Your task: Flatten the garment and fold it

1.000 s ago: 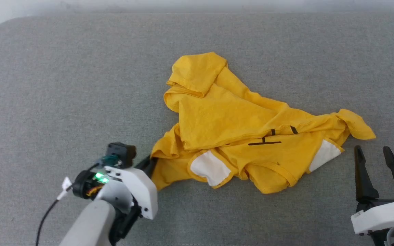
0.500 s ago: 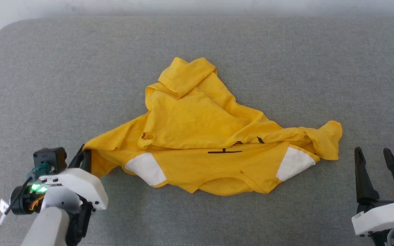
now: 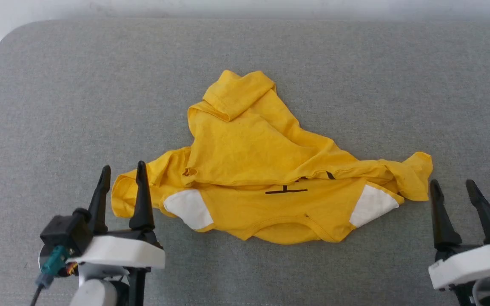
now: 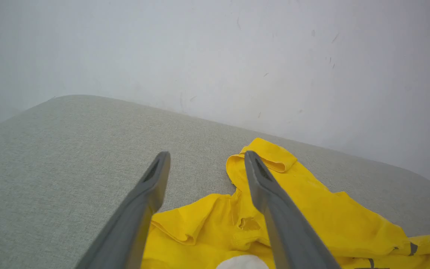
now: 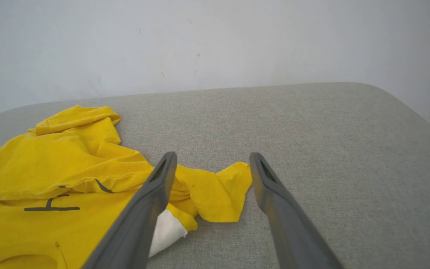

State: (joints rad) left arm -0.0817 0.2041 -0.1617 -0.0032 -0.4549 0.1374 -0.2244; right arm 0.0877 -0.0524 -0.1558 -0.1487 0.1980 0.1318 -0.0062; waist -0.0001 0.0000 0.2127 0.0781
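Head view, crumpled garment (image 3: 249, 144), black T-shaped mark (image 3: 286, 191), left gripper (image 3: 123, 166) spread, right gripper (image 3: 451, 182) spread.

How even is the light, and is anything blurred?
Head view: soft, even light, no glare; shirt sharp, with faint shadows at its edges. Left wrist view: left gripper looks slightly soft close up; shirt clear. Right wrist view: the same for the right gripper.

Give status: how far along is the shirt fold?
Early. Done: the garment lies partly spread, neckline and white patches showing. In hand: nothing; left gripper and right gripper are open at its two ends. Remaining: a flap lies doubled over the front, right end bunched; no fold made.
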